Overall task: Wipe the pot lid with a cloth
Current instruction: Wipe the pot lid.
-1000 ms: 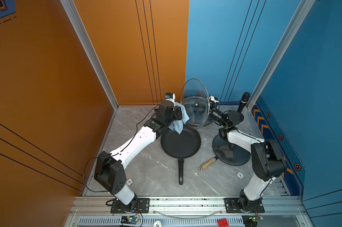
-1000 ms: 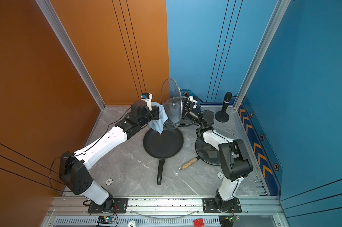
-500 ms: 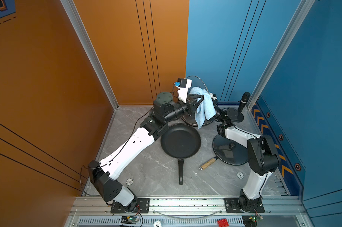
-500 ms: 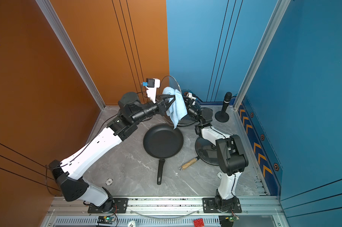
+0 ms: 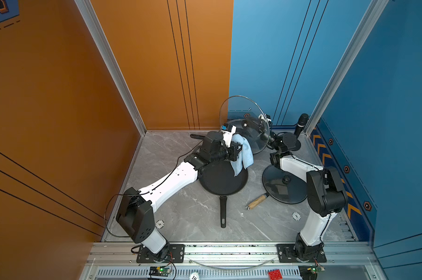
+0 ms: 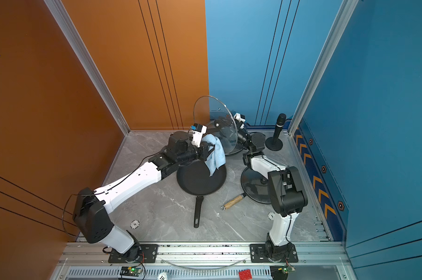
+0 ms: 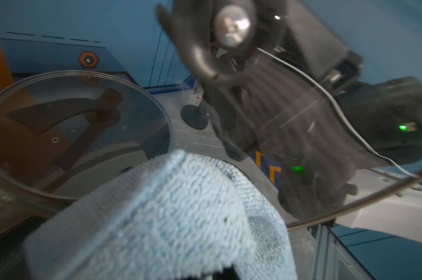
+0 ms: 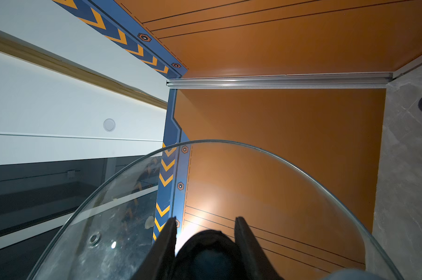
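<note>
— Pan sat nearest, flat on the table, handle toward the rail, with a wooden-handled tool and a dark lid just beside it. None of that in play?

— No, parked clutter. The action was just past the pan. Left gripper was clamped tight on the cloth, pinching it near the top, so the rest draped over the fingers and hung above the pan's far edge. That put a soft pad out front, which I'd say was the point.

— And the lid?

— Beyond that, off the table, tipped nearly on edge. Right gripper sat behind it, jaws nearly closed on the black knob, one finger on each side. Held that way, the underside faced the cloth arm, open for a wipe.

— Contact?

— Couldn't call it. Cloth was just beside the lid's lower rim in both top views. From the left wrist the glass loomed right behind the fabric, but whether they touched, I couldn't tell.

— So where was the wipe?

— Mid-job, by my reading. The glass looked smeary from the right wrist, so more wiping looked due.

— And at the back?

— Another glass lid lay on something dark near the wall, and a mic stood in the corner, well clear.
</note>
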Robot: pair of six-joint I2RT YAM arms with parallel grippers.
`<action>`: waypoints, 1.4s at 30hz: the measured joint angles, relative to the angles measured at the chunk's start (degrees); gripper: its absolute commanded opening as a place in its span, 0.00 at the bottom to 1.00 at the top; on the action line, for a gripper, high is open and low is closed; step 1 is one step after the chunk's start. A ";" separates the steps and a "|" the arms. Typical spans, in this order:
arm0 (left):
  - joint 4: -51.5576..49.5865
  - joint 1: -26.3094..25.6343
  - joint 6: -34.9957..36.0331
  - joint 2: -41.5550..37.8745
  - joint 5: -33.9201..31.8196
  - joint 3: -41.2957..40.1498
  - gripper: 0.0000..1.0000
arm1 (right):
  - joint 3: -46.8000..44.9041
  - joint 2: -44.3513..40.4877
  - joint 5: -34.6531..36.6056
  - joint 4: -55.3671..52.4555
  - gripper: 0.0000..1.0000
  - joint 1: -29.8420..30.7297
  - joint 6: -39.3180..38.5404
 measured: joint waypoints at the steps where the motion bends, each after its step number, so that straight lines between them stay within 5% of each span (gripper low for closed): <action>1: -0.02 0.81 -0.11 0.00 -1.03 -0.28 0.00 | 0.00 -0.24 0.02 -0.02 0.09 -0.13 0.02; 8: -3.06 4.59 0.39 -0.72 -10.82 0.37 0.00 | -0.02 -3.15 -0.17 0.00 0.09 -0.94 0.02; 13: -6.54 0.68 5.11 -1.46 -12.37 7.26 0.00 | -0.02 -3.65 -0.83 -0.09 0.09 -1.25 0.00; 19: -3.72 -8.20 11.58 -2.01 -7.45 20.17 0.00 | 1.68 -2.03 -1.88 -0.20 0.09 -1.25 0.11; 26: 0.48 -6.73 13.75 0.33 -3.74 26.23 0.00 | 2.14 -0.87 -2.47 -0.44 0.09 -0.39 0.48; 34: 2.45 -4.66 13.49 4.20 -2.58 26.82 0.00 | -0.44 -2.05 -3.34 -3.41 0.09 1.42 -1.36; 42: 7.67 -1.33 13.11 1.88 -11.30 20.44 0.00 | -0.59 -3.26 -3.50 -4.74 0.09 1.88 -2.12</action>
